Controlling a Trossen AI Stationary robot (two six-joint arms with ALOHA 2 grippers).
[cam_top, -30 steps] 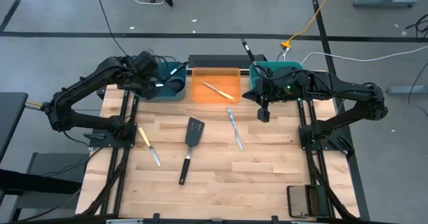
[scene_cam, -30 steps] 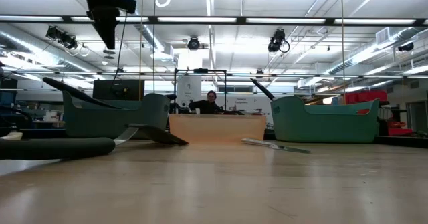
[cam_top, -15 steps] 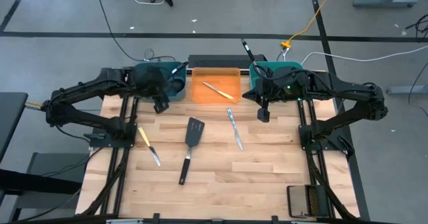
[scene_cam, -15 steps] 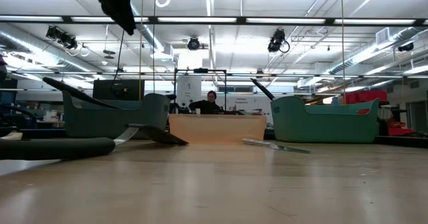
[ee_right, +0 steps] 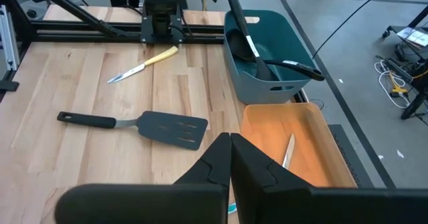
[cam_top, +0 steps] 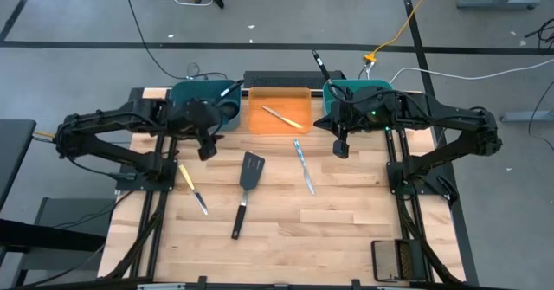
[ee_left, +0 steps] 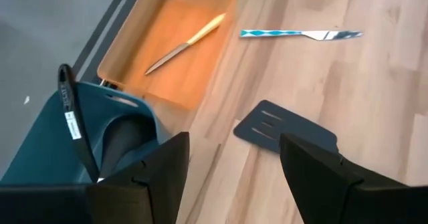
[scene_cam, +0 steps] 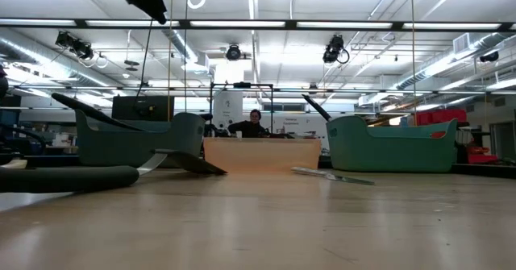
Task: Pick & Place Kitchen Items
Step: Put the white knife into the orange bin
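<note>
Utensils lie scattered over the table [cam_top: 346,229], and neither gripper holds one. The left gripper [cam_top: 206,148] hangs above the table just in front of the left teal bin [cam_top: 186,95], its fingers [ee_left: 321,177] spread apart with nothing between them; in the left wrist view the gap frames the head of the spatula [ee_left: 284,129] below. The right gripper [cam_top: 341,147] hovers over the table in front of the right teal bin [cam_top: 368,87], its fingers [ee_right: 251,167] pressed together and empty.

On the bare wood, the spatula [cam_top: 246,190] lies near the middle, head toward the bins and handle toward the front edge. A yellow-handled knife [cam_top: 192,189] lies to the left of it, near the left arm's base. A knife with a blue patterned handle [cam_top: 304,165] lies to the right of the spatula, between it and the right arm.

The orange bin [cam_top: 260,121] sits between the two teal bins at the back edge and holds another yellow-handled knife [cam_top: 282,117], lying aslant. The left teal bin holds black ladles [ee_right: 257,53], their handles leaning over its rim. A black handle [cam_top: 321,65] sticks up out of the right teal bin.

In the low view a person [scene_cam: 255,123] sits at a desk far behind the table.
</note>
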